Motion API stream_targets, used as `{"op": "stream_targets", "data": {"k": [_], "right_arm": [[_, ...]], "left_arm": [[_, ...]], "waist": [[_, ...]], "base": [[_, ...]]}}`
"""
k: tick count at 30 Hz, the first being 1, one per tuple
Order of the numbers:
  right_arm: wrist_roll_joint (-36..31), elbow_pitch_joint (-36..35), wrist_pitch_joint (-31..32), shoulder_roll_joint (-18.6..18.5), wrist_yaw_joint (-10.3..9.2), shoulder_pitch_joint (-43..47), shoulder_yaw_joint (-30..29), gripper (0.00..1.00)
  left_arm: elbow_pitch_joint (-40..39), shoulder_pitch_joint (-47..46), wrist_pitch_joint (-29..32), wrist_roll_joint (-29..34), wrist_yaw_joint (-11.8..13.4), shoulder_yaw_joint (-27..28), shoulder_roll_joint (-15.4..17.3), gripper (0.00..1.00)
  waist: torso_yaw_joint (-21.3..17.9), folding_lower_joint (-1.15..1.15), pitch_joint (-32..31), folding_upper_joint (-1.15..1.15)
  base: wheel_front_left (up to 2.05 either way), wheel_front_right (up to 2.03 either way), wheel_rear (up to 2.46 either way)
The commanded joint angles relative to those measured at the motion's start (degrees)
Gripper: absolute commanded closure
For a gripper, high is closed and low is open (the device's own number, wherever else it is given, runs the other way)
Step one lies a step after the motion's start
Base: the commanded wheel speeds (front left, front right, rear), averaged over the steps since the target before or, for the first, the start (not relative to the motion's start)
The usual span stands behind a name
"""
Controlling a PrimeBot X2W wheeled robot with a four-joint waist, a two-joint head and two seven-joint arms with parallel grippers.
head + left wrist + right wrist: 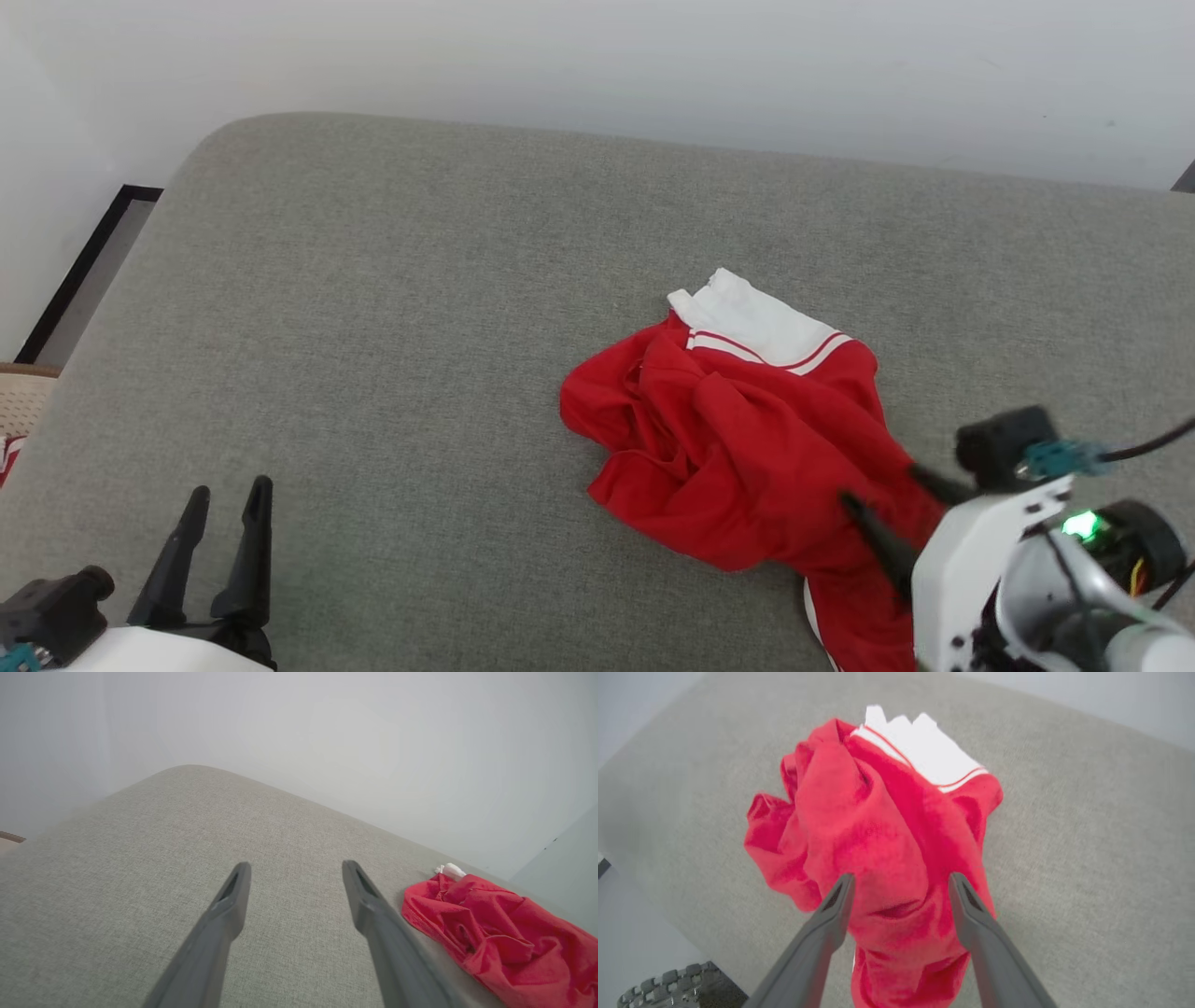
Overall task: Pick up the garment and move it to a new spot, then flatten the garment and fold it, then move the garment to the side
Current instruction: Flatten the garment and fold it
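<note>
A crumpled red jersey-style garment is shown lying in a loose heap on a grey woven-fabric upholstered surface, to the right of its middle. A white short sleeve, edged with red-and-white striped trim, is turned toward the far side, while the red body is bunched into deep folds; no print is exposed on the visible face. The near end of the cloth runs beneath the right gripper, whose two long dark fingers are spread wide apart above the red fabric, nothing being clamped between them. The left gripper is seen at the lower left, well apart from the garment, its fingers likewise parted over bare upholstery and holding nothing.
</note>
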Motion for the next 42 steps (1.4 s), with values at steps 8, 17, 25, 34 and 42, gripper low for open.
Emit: {"op": "stream_targets", "data": {"k": [8,17,25,34,42], "right_arm": [[-2.0,0.61,-5.73,0.0,-0.02,-6.95,-3.08,0.0],[-0.54,20.86,-10.49,-3.42,-0.02,-20.89,-3.3,0.0],[1.0,37.58,-9.2,-6.99,-0.02,-31.23,1.05,0.0],[1.67,54.63,-6.15,-10.67,-0.03,-41.75,6.74,0.0],[2.79,66.15,-1.93,-11.61,-0.02,-45.86,11.92,0.0]], "left_arm": [[0.49,-1.41,-0.28,-0.89,-0.16,-1.83,-0.15,0.0],[1.44,-4.38,-0.28,-1.17,-0.16,-5.28,-0.66,0.0],[2.2,-7.69,-0.28,-1.92,-0.15,-9.01,-1.33,0.0],[3.03,-11.42,-0.28,-3.17,-0.16,-12.95,-2.76,0.0],[3.37,-13.25,-0.28,-4.32,-0.16,-14.46,-3.7,0.0]], "waist": [[1.95,0.0,0.22,0.0],[6.24,0.0,1.62,0.0],[10.43,0.0,3.88,0.0],[16.53,0.0,7.55,0.0],[19.93,0.0,10.2,0.0]], "base": [[0.0,0.0,0.0],[0.0,0.0,0.0],[0.0,0.0,0.0],[0.0,0.0,0.0],[0.0,0.0,0.0]]}}
